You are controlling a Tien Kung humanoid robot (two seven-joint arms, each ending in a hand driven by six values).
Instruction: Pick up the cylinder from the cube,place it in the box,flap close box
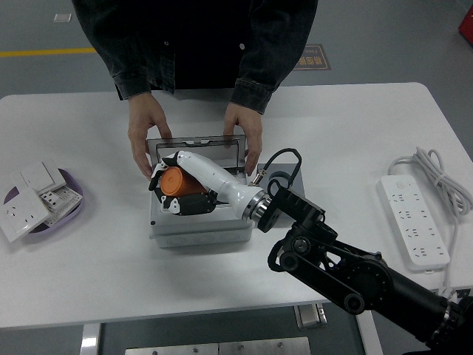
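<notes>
In the head view, the right arm is stretched from the lower right across the white bench (355, 126), its forearm angled up and to the left, so that the right hand (179, 191) is placed over the open grey box (198, 222). The orange cylinder (175, 180) is gripped in its curled fingers (194, 207), above the box's left part. The raised lid (196, 142) is held at both sides by a person's hands (146, 140).

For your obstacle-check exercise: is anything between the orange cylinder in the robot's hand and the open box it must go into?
Nothing visible blocks it. The right hand holds the orange cylinder directly over the box. The lid stands open, and a person's hands grip the box's far corners, beside the path rather than in it.
</notes>
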